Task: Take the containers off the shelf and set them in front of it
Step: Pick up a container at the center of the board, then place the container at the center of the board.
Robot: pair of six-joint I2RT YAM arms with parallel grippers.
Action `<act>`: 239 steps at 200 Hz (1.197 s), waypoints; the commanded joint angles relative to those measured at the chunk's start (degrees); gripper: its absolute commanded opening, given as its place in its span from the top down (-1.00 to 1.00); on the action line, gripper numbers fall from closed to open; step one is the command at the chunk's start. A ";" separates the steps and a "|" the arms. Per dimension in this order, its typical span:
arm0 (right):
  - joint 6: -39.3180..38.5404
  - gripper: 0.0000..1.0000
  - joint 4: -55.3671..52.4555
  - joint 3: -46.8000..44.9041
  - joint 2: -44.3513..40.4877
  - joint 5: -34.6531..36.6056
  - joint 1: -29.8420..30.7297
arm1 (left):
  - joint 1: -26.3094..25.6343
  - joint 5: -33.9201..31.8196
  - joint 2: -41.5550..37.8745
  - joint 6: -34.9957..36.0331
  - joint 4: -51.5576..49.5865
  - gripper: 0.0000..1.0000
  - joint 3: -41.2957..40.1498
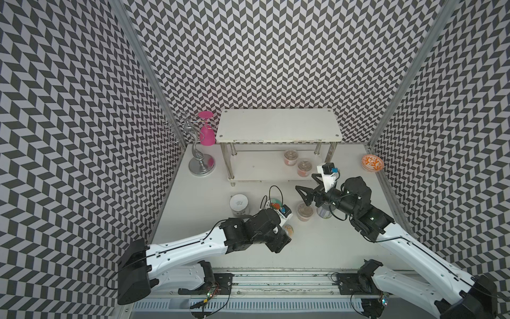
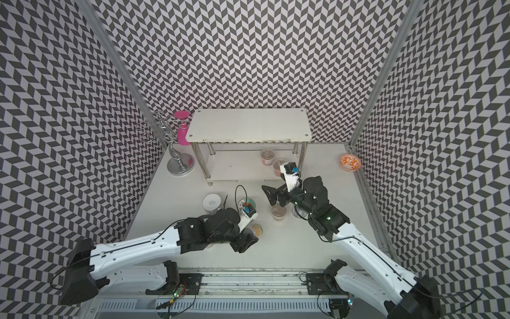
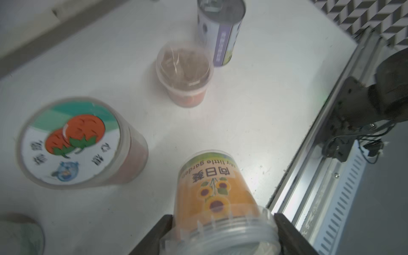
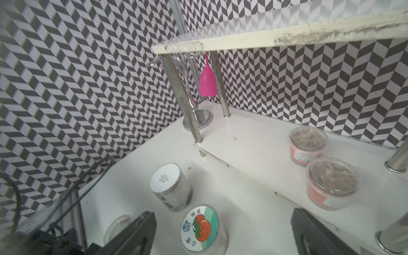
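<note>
**Sunflower cup in hand, two cups left on the shelf**

The left gripper [image 3: 223, 236] is clamped on the sunflower-labelled cup [image 3: 217, 189], one jaw on each side below its rim. It holds the cup near the front of the table, well in front of the shelf [image 1: 278, 124]. Whether the base touches the table cannot be told. This looks like the set-down of that cup.

The right gripper [image 1: 305, 182] is spread wide and empty, just in front of the right end of the lower tier.

Five containers stand in front of the shelf:
- the white-lidded jar [image 1: 238, 204]
- the tomato-lidded jar [image 3: 68, 141]
- a foil-topped cup [image 3: 184, 72]
- the pull-tab tin can [image 3: 220, 28]
- a clear-lidded cup in front of the white-lidded jar

Two remain on the lower tier at its right end, close together: the far shelf cup [image 4: 308, 143] and the near shelf cup [image 4: 332, 183].

Next, the left jaws should probably let go once the cup stands upright. The right arm would then reach under the top tier for the near shelf cup. It must stay clear of the chrome leg [image 4: 397, 161] beside the cup and avoid nudging the far shelf cup.
</note>
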 commanded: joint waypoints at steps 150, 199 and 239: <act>-5.87 -0.99 -4.89 3.39 0.78 4.31 -3.39 | 4.79 2.40 20.16 -2.64 -17.95 -0.37 10.59; -4.97 -0.99 -3.91 2.86 0.57 3.05 -4.09 | 4.90 2.28 20.05 -1.71 -26.76 -0.36 15.51; -4.57 -0.99 -2.86 1.99 0.48 2.29 -4.32 | 5.04 6.77 20.78 -0.98 -24.03 -0.41 12.63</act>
